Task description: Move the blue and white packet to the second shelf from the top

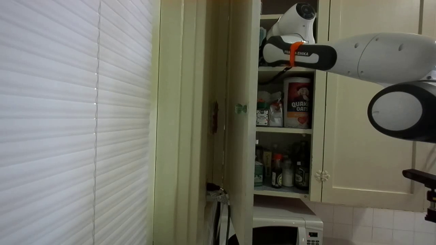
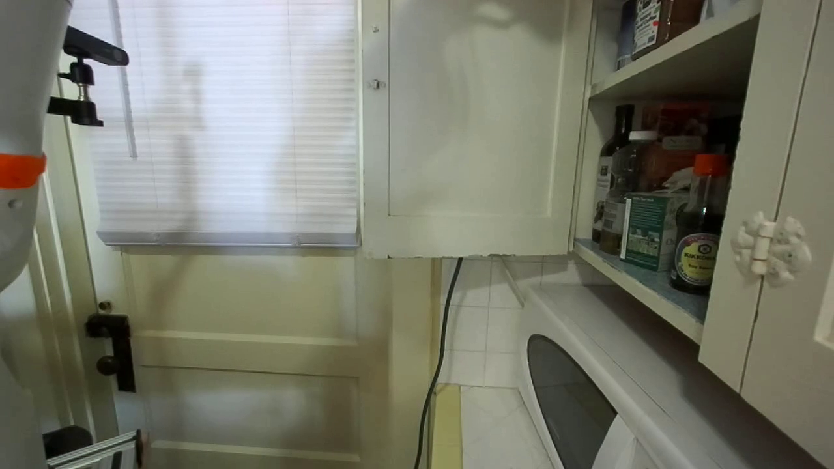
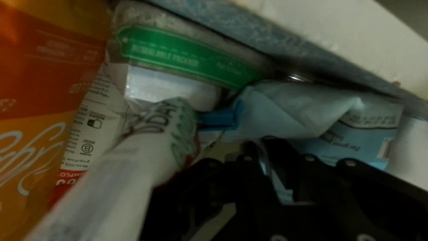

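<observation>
The blue and white packet (image 3: 284,110) is a soft, creased pale-blue bag in the wrist view, whose picture seems to stand upside down. A sliver of it (image 1: 262,36) shows beside the arm in an exterior view. My gripper (image 3: 260,144) is dark and blurred; its fingertips are nearly together, with a pale fold of the packet between them. The second shelf from the top (image 1: 286,69) is the white board below the arm; its lined edge (image 3: 301,43) seems to run close along the packet. I cannot tell whether they touch. An orange packet (image 3: 36,110) stands at the left.
A white printed bag (image 3: 133,167) lies close beside the gripper. A blue clip (image 3: 219,119) and a green-labelled package (image 3: 187,57) are near the packet. The cupboard door (image 1: 242,136) stands open. An oats canister (image 1: 297,102) and several bottles (image 1: 277,173) fill lower shelves.
</observation>
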`<state>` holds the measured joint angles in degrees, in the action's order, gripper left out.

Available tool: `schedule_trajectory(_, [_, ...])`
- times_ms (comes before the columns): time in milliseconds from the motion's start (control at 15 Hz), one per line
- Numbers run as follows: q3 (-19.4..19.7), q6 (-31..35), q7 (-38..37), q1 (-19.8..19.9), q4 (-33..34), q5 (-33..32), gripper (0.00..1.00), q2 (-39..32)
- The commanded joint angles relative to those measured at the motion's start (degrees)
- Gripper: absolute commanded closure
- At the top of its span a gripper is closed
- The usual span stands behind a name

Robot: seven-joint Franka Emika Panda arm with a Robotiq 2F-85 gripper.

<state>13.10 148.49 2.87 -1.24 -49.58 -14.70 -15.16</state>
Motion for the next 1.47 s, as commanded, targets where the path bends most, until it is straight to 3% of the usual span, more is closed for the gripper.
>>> schedule_trajectory(0, [-0.01, -2.96, 0.15, -0.77, 0.17, -0.63, 0.45, 1.18])
schedule_trajectory(400, [0.43, -3.17, 0.85, -1.84, -1.02, -2.62, 0.01, 3.82])
schedule_trajectory(733, [-0.89, -5.57, 1.12, -2.47, -2.38, -1.85, 0.0, 6.28])
schedule_trajectory(1067, [-1.15, -9.94, -0.56, -5.47, -3.93, -6.01, 0.0, 11.28])
schedule_trajectory(1400, [-2.47, -18.34, -0.23, -7.68, -9.4, -9.13, 0.0, 19.33])
